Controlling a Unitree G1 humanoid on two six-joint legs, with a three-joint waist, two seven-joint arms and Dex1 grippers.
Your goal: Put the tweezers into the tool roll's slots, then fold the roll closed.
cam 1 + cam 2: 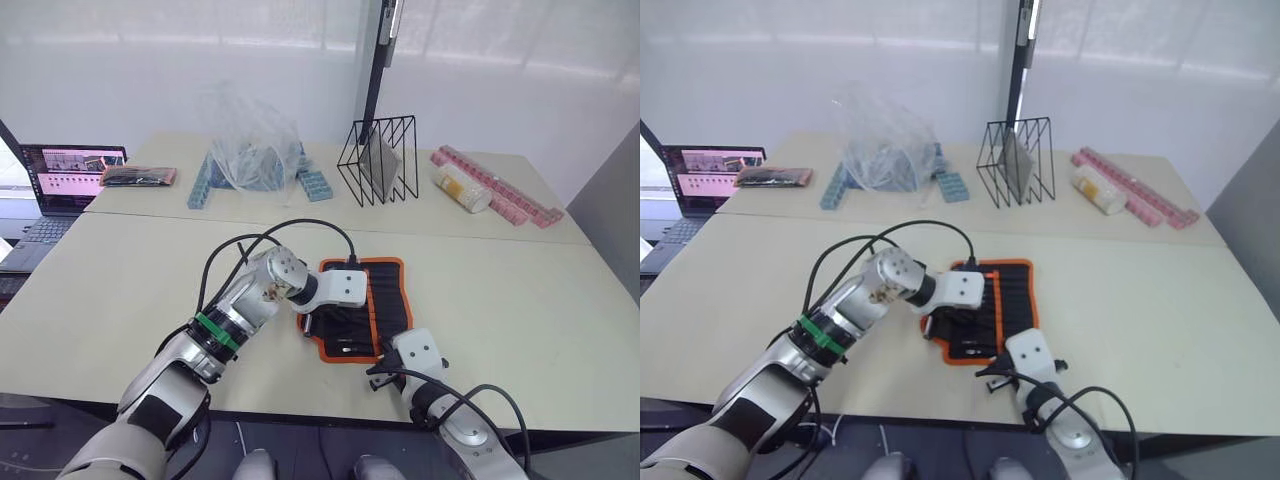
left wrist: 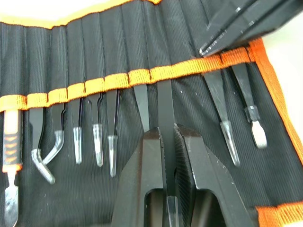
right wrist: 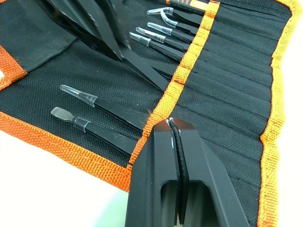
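Left gripper (image 2: 166, 142): clamped on a tweezer (image 2: 164, 101), long axis pointing into the slot (image 2: 163, 73) directly ahead.
Right gripper (image 3: 171, 125): closed, pinning the tool roll (image 3: 227, 80) edge.

The tool roll (image 1: 362, 306), black fabric edged in bright orange, is spread open and flat directly beneath the left gripper (image 2: 166, 142), with the right gripper (image 3: 171, 124) pressed shut against its orange strip near one edge. The slots (image 2: 118, 80) are lined up along that strip. The tweezers (image 2: 225, 120) are seen tucked into them, clear-capped tips pointing out toward the left gripper. One slim black tweezer (image 2: 164, 106) is clamped between the left gripper's fingers, its upper end entering a slot at the orange band.
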